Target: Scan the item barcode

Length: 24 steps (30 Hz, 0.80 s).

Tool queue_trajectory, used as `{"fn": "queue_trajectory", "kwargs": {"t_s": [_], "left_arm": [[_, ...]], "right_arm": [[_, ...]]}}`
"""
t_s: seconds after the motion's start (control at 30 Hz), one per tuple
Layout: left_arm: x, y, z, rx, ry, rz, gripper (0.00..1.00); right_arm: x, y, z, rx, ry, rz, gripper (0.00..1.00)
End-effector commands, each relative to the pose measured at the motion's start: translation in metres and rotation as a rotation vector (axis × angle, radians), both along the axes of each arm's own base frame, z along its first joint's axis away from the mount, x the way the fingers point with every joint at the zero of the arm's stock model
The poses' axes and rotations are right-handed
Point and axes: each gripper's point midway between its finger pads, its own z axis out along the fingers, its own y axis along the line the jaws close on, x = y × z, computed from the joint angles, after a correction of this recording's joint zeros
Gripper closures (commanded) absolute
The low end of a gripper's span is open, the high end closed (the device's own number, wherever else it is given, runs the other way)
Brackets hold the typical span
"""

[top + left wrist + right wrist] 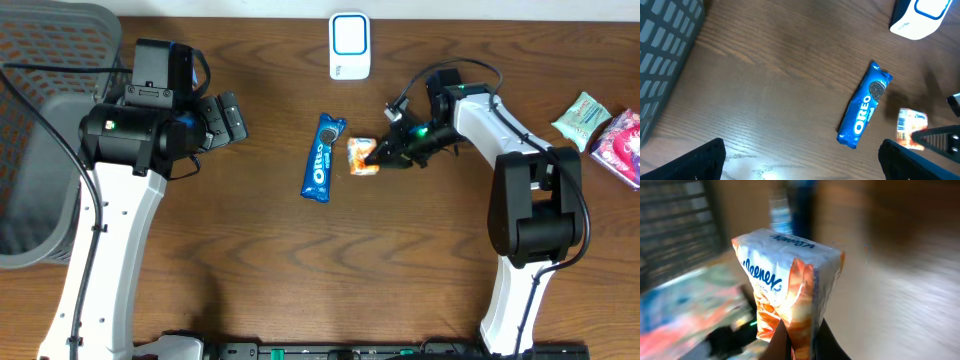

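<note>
So the item here is a small Kleenex tissue pack (362, 156): white plastic wrap, orange print down one side, blue logo across the face, soft and a bit crinkly by the look of it. It sits mid-worktop, just right of the blue Oreo pack (323, 158), and the right hand (378, 152) has clamped down tight on one short end of it, so the pack's long axis sticks straight out from the fingertips. I honestly can't tell if it's off the wood yet. There's a barcode on the face the left wrist camera catches. What matters for the move is that the white scanner (350, 46) lies toward the far edge of the worktop, nearly straight beyond the pack and well apart from it. The right arm is clearly nearer. The left hand (222, 118) is wide open, holding nothing, parked over by the grey basket (60, 60).
</note>
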Motion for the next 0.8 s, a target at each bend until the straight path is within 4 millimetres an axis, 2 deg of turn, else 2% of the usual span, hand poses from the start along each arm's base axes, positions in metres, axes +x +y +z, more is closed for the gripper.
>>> {"fn": "queue_trajectory", "kwargs": {"t_s": [0.0, 0.07, 0.17, 0.27, 0.43, 0.6, 0.63, 0.7, 0.77], "left_arm": [[0.0, 0.004, 0.002, 0.02, -0.005, -0.004, 0.02], [0.0, 0.004, 0.002, 0.019, -0.005, -0.003, 0.02], [0.0, 0.004, 0.002, 0.019, -0.005, -0.003, 0.02], [0.0, 0.004, 0.002, 0.019, -0.005, -0.003, 0.02], [0.0, 0.004, 0.002, 0.019, -0.005, -0.003, 0.02], [0.0, 0.004, 0.002, 0.02, -0.005, -0.004, 0.02], [0.0, 0.004, 0.002, 0.02, -0.005, -0.004, 0.02], [0.0, 0.004, 0.002, 0.019, -0.005, -0.003, 0.02], [0.0, 0.004, 0.002, 0.019, -0.005, -0.003, 0.02]], "right_arm": [[0.002, 0.024, 0.065, 0.397, -0.101, 0.049, 0.99], [0.004, 0.023, 0.075, 0.458, -0.113, 0.041, 0.99], [0.009, 0.013, 0.071, 0.435, -0.121, 0.021, 0.99], [0.015, -0.007, 0.049, 0.307, -0.083, -0.029, 0.99], [0.013, -0.032, 0.025, 0.216, -0.039, -0.086, 0.99], [-0.003, -0.067, -0.027, 0.013, 0.042, -0.141, 0.98], [-0.017, -0.097, -0.062, -0.185, 0.108, -0.172, 0.62], [-0.021, -0.11, -0.069, -0.259, 0.123, -0.172, 0.53], [-0.021, -0.12, -0.067, -0.305, 0.132, -0.177, 0.49]]}}
